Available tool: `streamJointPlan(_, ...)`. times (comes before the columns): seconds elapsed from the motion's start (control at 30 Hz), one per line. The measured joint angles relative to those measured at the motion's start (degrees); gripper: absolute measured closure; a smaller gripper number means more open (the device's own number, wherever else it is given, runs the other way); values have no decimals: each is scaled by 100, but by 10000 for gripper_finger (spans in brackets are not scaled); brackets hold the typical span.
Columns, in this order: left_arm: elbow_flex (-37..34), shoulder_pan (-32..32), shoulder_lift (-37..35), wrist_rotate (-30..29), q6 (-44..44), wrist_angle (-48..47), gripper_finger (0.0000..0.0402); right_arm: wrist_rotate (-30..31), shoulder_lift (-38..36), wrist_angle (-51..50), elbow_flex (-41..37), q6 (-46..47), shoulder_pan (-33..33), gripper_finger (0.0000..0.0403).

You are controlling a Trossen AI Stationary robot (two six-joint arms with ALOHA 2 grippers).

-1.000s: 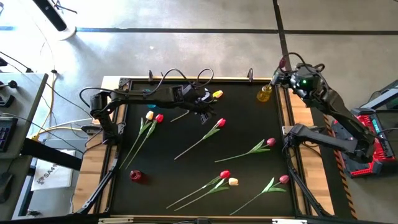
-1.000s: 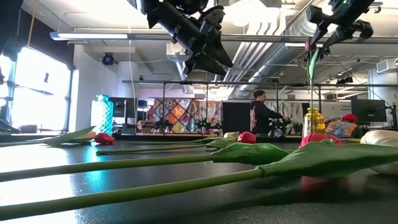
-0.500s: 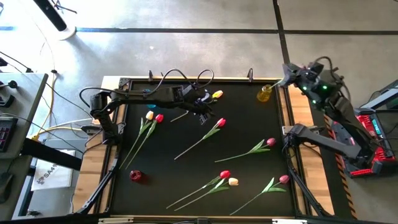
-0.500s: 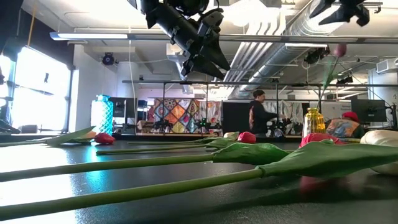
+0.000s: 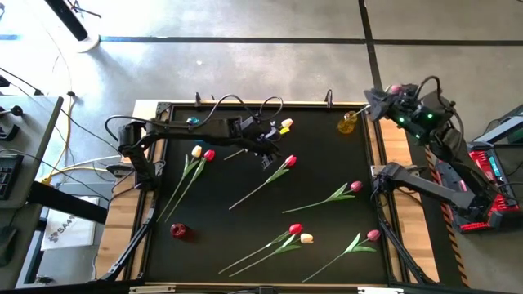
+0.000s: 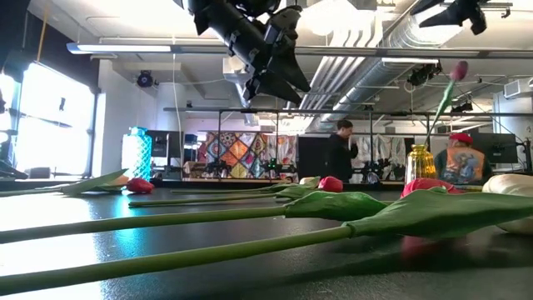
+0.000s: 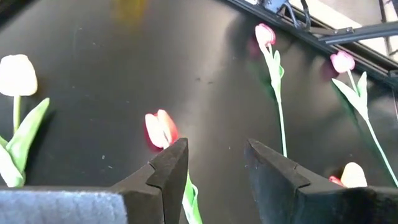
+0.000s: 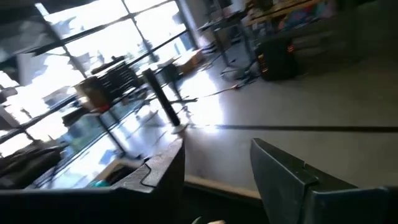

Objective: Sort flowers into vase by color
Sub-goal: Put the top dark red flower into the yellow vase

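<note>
A pink flower (image 6: 457, 69) stands with its stem in the yellow vase (image 6: 420, 163) at the table's far right, leaning toward the right edge. My right gripper (image 6: 454, 10) hangs open well above the pink flower (image 5: 395, 88), pointing about level, nothing between its fingers (image 8: 280, 168). My left gripper (image 5: 270, 153) hovers open over the far middle of the table. A red flower (image 7: 160, 129) lies on the table just below and ahead of its fingers. A cream-yellow flower (image 5: 285, 124) lies beside that arm.
Several more flowers lie flat on the black table: a cream and red pair (image 5: 203, 153) at left, a red-pink one (image 5: 355, 186) at right, a red and cream pair (image 5: 301, 234) and a pink one (image 5: 373, 235) near the front. A red object (image 5: 179, 231) sits front left and a teal vase (image 6: 137, 155) far left.
My right gripper has risen away from the yellow vase and tipped up from pointing down to about level. The pink flower, upright under the fingers before, now stands alone in the vase, its head leaning toward the table's right edge.
</note>
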Motion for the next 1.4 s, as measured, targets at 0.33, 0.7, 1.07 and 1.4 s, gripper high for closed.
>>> streamJointPlan(0.33,0,-171,0,-4,2,-219,254,-1153,249,-1322,0,1086,369,234)
streamJointPlan(0.7,4,-639,635,-183,-344,-282,254,-1025,659,-1692,0,1772,1679,234)
streamJointPlan(1.07,2,-783,1492,-752,-410,-458,254,-245,1281,-1938,-2,2366,3070,234)
streamJointPlan(1.4,-2,-783,1716,-945,-234,-728,275,179,1309,-1945,41,2723,3617,234)
